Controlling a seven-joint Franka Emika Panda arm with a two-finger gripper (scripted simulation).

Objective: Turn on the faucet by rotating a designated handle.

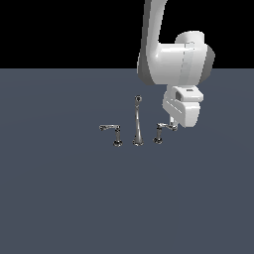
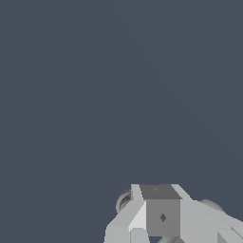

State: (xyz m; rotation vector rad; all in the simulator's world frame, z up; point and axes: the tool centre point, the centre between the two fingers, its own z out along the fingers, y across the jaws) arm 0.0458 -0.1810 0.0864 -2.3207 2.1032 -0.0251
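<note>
The faucet (image 1: 137, 121) stands in the middle of the floor as three chrome pieces, with the tall thin spout in the centre. The handle (image 1: 160, 131) is the short-armed lever on the exterior view's right, its arm pointing right. The longer flat lever (image 1: 112, 130) stands on the left. My gripper (image 1: 172, 123) hangs at the tip of the handle's arm, touching it or very nearly so. In the wrist view my gripper (image 2: 159, 216) shows its fingers (image 2: 163, 217) together with no gap and nothing between them. A chrome part (image 2: 124, 200) peeks out beside them.
The dark grey floor (image 1: 59, 198) spreads flat all around the faucet. The white arm (image 1: 173, 59) comes down from above at the exterior view's right, over the handle.
</note>
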